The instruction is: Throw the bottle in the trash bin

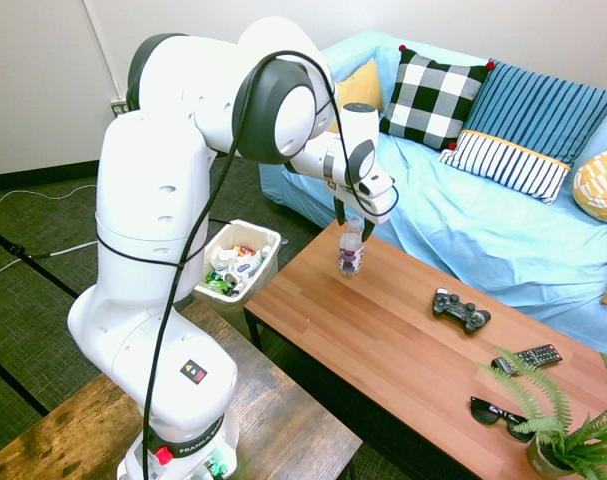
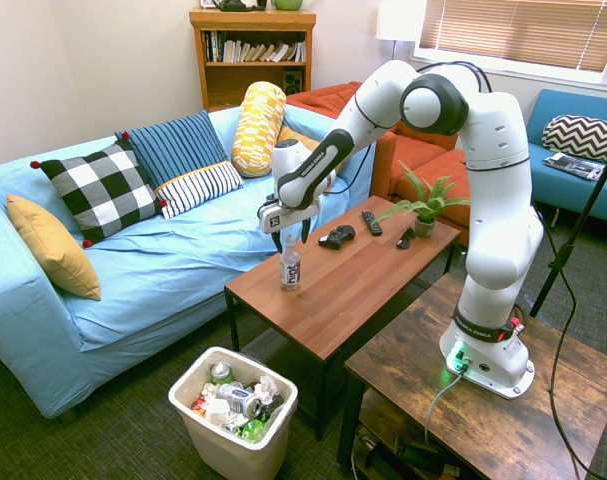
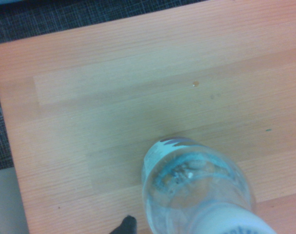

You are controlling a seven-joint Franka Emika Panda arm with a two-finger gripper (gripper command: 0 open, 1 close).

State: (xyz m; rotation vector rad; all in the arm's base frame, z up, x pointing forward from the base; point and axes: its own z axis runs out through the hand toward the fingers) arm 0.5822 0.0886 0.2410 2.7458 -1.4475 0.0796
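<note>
Bottle (image 1: 351, 252) upright on surface (image 1: 403, 350) near trash bin (image 1: 268, 237); jaws wide above its cap: centre, lower to mid-body, then close squarely

Two opposite high room cameras share the table (image 1: 403, 340); wrist looks down close.

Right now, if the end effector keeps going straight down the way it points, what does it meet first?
Most likely the bottle: the open end effector hangs directly over its white cap, with the coffee table below it. Exact alignment in depth is hard to judge.
</note>
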